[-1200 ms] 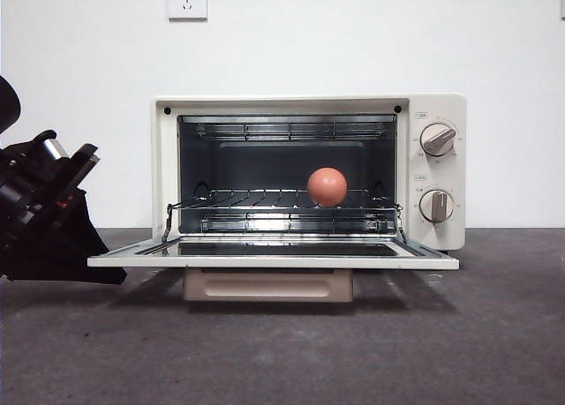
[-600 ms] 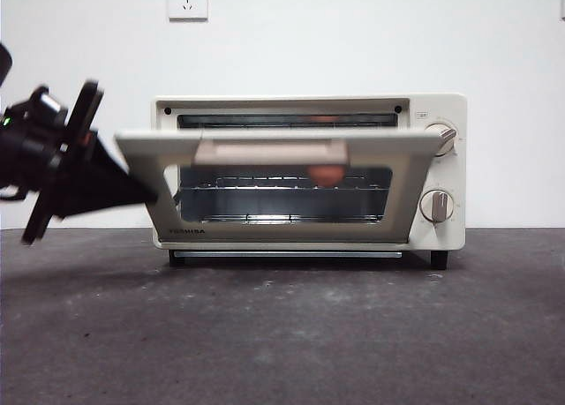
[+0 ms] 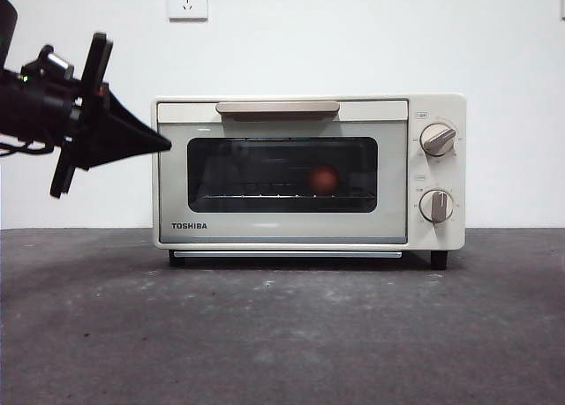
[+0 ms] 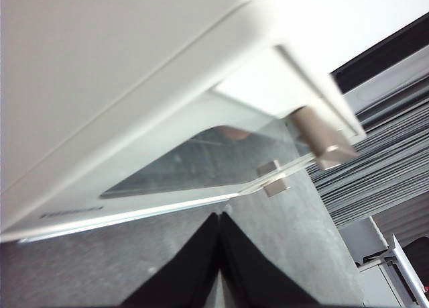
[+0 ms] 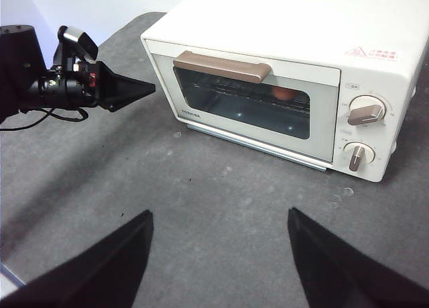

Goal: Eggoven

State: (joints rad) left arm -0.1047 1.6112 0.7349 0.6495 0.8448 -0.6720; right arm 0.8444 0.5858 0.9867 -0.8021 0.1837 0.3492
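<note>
Door: since a second ago it has swung up and now sits shut on the toaster oven [image 3: 309, 171].
Egg: we see the egg [image 3: 323, 179] on the rack behind the glass, right of centre.
Left claw: the left claw [image 3: 163, 144], pinched to a point, hovers at the oven's nine o'clock corner.
Right claw: the right claw [image 5: 220, 254] is spread wide, well back.
Risk: we judge a careless withdrawal could clip the corner, jolting the oven and rolling the egg.

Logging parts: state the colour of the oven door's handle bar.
Pinkish-tan, on the cream boxy toaster oven's handle bar; right wrist view shows it best.
</note>
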